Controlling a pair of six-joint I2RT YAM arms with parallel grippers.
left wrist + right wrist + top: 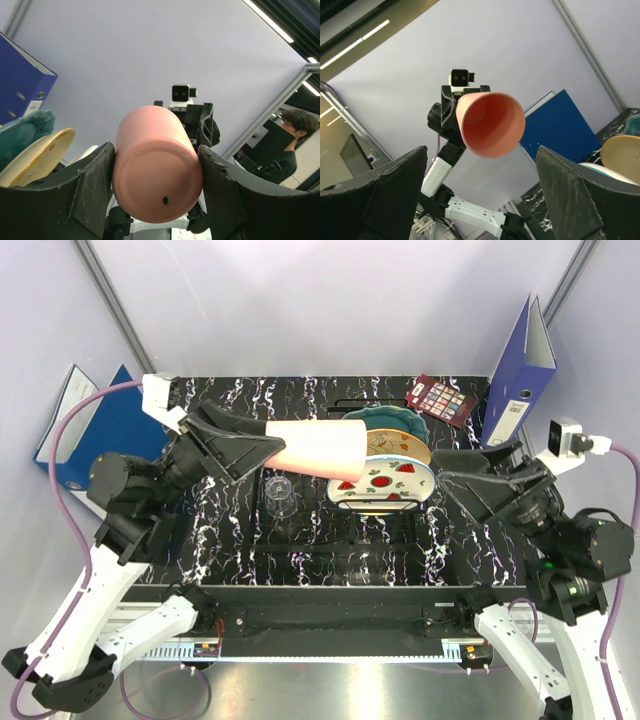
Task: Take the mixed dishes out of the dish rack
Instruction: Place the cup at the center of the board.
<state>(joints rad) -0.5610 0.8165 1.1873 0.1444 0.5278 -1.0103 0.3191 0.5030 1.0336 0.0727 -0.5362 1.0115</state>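
My left gripper (pixel 262 454) is shut on the pink cup (pixel 318 449), which lies level in the air with its mouth toward the right. In the left wrist view the cup's base (pixel 157 175) sits clamped between both fingers (pixel 85 187). Right of it, three plates stand on edge in the black wire dish rack (pixel 386 509): a teal scalloped plate (pixel 385 420), a cream floral plate (pixel 402 446) and a white plate with red fruit marks (pixel 385 483). A clear glass (pixel 279 496) stands below the cup. My right gripper (pixel 440 468) is open beside the plates and faces the cup's mouth (pixel 490 125).
A blue ring binder (pixel 110 430) lies off the table's left edge and another (pixel 525 365) stands at the back right. A dark red card (pixel 440 398) lies at the back. A person (pixel 287 145) stands beyond the enclosure.
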